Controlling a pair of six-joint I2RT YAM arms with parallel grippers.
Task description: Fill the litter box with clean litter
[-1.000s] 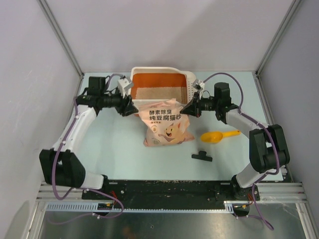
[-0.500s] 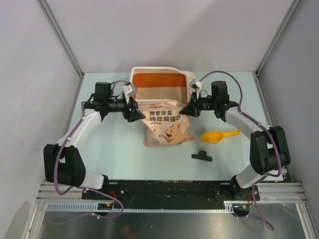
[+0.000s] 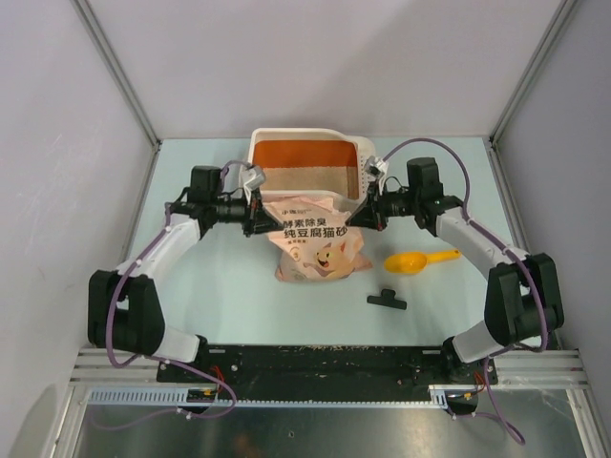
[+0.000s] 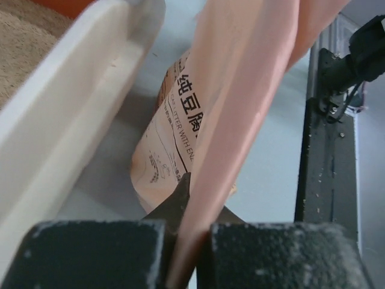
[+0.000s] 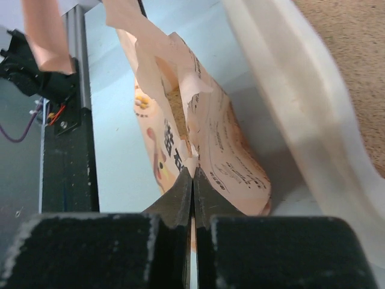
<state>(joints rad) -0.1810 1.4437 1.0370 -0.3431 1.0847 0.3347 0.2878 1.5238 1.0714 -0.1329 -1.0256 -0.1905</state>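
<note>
The cream-white litter box [image 3: 260, 145] stands at the back of the table with pale beige clean litter [image 3: 307, 177] on its floor. A pink printed bag [image 3: 320, 243] stands upright against its near wall, top open. My left gripper [image 3: 260, 221] is shut on the bag's upper left edge, and my right gripper [image 3: 356, 218] is shut on its upper right corner. In the left wrist view the pink bag [image 4: 174, 138] film runs between the closed jaws of the left gripper [image 4: 191, 208], beside the box rim [image 4: 72, 102]. In the right wrist view the right gripper [image 5: 192, 177] pinches the torn corner of the bag [image 5: 225, 150].
A yellow scoop [image 3: 420, 260] lies on the table right of the bag. A small black T-shaped piece [image 3: 387, 300] lies in front of it. The black base rail [image 3: 325, 363] runs along the near edge. Enclosure walls stand on both sides.
My left gripper has moved right to the bag's upper left edge and closed on it. The right gripper has kept its hold on the other corner.
</note>
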